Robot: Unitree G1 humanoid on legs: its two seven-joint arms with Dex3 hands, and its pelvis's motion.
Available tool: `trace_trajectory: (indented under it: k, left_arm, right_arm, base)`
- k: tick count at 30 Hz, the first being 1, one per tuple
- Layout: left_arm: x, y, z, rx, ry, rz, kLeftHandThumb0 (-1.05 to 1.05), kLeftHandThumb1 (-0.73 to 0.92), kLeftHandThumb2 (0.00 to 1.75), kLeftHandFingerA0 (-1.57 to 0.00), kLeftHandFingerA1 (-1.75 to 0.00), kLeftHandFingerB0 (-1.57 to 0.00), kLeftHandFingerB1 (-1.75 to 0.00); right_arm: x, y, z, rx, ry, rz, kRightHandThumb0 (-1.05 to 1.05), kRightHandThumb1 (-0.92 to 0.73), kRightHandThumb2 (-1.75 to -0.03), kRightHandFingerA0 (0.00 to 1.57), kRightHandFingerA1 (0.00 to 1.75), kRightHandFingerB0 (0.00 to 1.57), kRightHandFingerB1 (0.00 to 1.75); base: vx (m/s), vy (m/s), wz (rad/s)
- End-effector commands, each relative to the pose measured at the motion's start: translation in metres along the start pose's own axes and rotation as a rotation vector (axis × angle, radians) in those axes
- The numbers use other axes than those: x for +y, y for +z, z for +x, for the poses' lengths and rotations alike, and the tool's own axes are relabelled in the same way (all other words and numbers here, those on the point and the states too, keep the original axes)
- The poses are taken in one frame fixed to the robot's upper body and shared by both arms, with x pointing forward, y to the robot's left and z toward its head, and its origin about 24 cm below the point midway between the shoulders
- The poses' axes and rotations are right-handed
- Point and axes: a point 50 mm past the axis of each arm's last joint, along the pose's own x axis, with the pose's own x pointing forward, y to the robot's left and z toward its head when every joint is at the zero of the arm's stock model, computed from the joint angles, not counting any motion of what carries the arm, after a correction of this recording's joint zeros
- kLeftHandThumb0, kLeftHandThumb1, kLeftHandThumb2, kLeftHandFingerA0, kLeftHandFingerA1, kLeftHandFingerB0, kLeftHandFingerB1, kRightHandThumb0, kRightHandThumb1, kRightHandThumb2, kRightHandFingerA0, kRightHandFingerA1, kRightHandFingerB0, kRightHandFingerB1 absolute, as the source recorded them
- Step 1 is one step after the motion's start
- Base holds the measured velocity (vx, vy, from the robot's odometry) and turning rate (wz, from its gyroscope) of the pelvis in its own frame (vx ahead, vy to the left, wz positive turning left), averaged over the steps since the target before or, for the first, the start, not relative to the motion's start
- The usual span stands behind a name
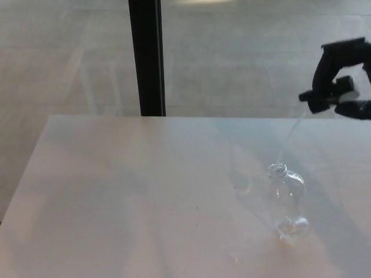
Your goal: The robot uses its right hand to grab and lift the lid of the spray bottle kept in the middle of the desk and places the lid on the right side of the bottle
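While I've got it up in the air, quick rundown:

Lid: the black spray lid [335,96] is off the bottle, high above the desk near the picture's right edge, its thin clear dip tube [291,136] slanting down toward the bottle neck.
Right hand: my right hand [342,78] is clamped round the lid, partly cut off by the right edge.
Bottle: the clear bottle [286,200] stands upright, mouth open, on the right part of the desk.
Desk: the white desk [127,197] is bare to the bottle's left; less room to its right.
Beyond: a black post [147,58] rises behind the far edge, tiled floor [243,58] past it.
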Motion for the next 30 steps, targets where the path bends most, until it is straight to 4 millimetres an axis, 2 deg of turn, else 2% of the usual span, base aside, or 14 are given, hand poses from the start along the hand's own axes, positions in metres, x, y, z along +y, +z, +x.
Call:
trace_trajectory:
  k: [1,5,6,10,11,14,15,16,17,18,20,21,27,30]
  left_arm:
    - [0.005,0.001,-0.003,-0.026,0.006,0.012,-1.05,0.46,0.85,-0.60,-1.15,-0.44,-1.07]
    - [0.005,0.001,-0.003,-0.022,0.006,0.010,-1.05,0.46,0.84,-0.60,-1.15,-0.42,-1.05]
    - [0.006,0.001,-0.003,-0.023,0.002,0.014,-1.05,0.45,0.86,-0.58,-1.18,-0.40,-1.11]
    - [0.006,0.000,-0.004,-0.026,0.002,0.017,-1.05,0.45,0.84,-0.66,-1.18,-0.44,-1.07]
    - [0.008,0.000,-0.004,-0.019,0.014,0.013,-1.05,0.46,0.81,-0.60,-1.15,-0.44,-1.06]
    - [0.008,-0.002,-0.004,-0.012,0.025,0.001,-1.05,0.44,0.82,-0.61,-1.16,-0.44,-1.07]
    - [0.008,-0.002,-0.005,-0.013,0.019,0.009,-1.05,0.44,0.86,-0.60,-1.14,-0.43,-1.05]
    - [0.008,-0.002,-0.005,-0.012,0.018,0.011,-1.05,0.44,0.86,-0.60,-1.14,-0.43,-1.05]
    - [0.007,-0.003,-0.004,-0.005,0.024,0.016,-1.05,0.43,0.84,-0.64,-1.16,-0.45,-1.06]
    - [0.007,-0.004,-0.004,-0.006,0.024,0.012,-1.05,0.34,1.14,-0.66,-1.09,-0.41,-0.93]
    - [0.007,-0.003,-0.004,-0.007,0.023,0.009,-1.05,0.36,1.15,-0.67,-1.10,-0.48,-0.97]
    - [0.008,-0.004,-0.005,-0.007,0.019,0.010,-1.05,0.44,0.84,-0.59,-1.15,-0.43,-1.05]
    - [0.007,-0.005,-0.005,-0.010,0.008,0.010,-1.05,0.44,0.85,-0.59,-1.18,-0.41,-1.08]
    - [0.006,-0.005,-0.004,-0.009,0.009,0.010,-1.05,0.33,1.06,-0.64,-1.09,-0.46,-0.98]
  right_arm:
    - [-0.022,0.001,0.001,-0.060,0.032,0.068,-0.22,-0.57,-0.93,0.92,1.75,0.76,1.55]
    - [-0.040,0.001,0.000,-0.023,0.100,0.001,-0.19,-0.58,-0.97,1.04,1.69,0.87,1.36]
    - [-0.045,0.001,-0.001,-0.010,0.105,-0.015,-0.27,-0.61,-0.79,0.93,1.68,0.85,1.04]
    - [-0.054,-0.005,-0.003,-0.011,0.075,-0.004,-0.21,-0.58,-0.85,0.91,1.72,0.82,1.28]
    - [-0.056,-0.010,-0.004,0.008,0.051,0.018,-0.19,-0.46,-1.17,1.01,1.54,0.90,1.25]
    - [-0.061,-0.023,-0.008,0.053,0.006,0.047,-0.19,-0.50,-1.03,0.99,1.71,0.85,1.39]
    - [-0.060,-0.033,-0.013,0.090,-0.029,0.079,-0.31,-0.51,-1.13,1.20,1.36,0.97,1.20]
    - [-0.059,-0.036,-0.014,0.102,-0.038,0.095,-0.31,-0.51,-1.13,1.20,1.36,0.97,1.20]
    - [-0.057,-0.042,-0.017,0.124,-0.051,0.107,-0.24,-0.52,-1.12,0.95,1.75,0.82,1.45]
    - [-0.054,-0.047,-0.021,0.154,-0.046,0.121,-0.22,-0.53,-1.12,0.90,1.68,0.79,1.43]
    - [-0.046,-0.056,-0.028,0.213,-0.037,0.149,-0.18,-0.54,-1.09,0.90,1.66,0.79,1.42]
    - [-0.036,-0.064,-0.034,0.248,-0.034,0.168,-0.12,-0.55,-1.05,0.93,1.67,0.80,1.41]
    - [0.012,-0.088,-0.065,0.403,0.019,0.190,-0.08,-0.63,-0.92,0.80,1.75,0.73,1.39]
    - [0.053,-0.095,-0.085,0.538,0.072,0.208,-0.09,-0.63,-0.91,0.87,1.67,0.78,1.21]
  base:
    - [0.00,0.000,0.00]
    - [0.00,0.000,0.00]
    - [0.00,0.000,0.00]
    - [0.00,0.000,0.00]
    - [0.00,0.000,0.00]
    - [0.00,0.000,0.00]
    - [0.00,0.000,0.00]
    - [0.00,0.000,0.00]
    - [0.00,0.000,0.00]
    - [0.00,0.000,0.00]
    - [0.00,0.000,0.00]
    - [0.00,0.000,0.00]
    - [0.00,0.000,0.00]
    - [0.00,0.000,0.00]
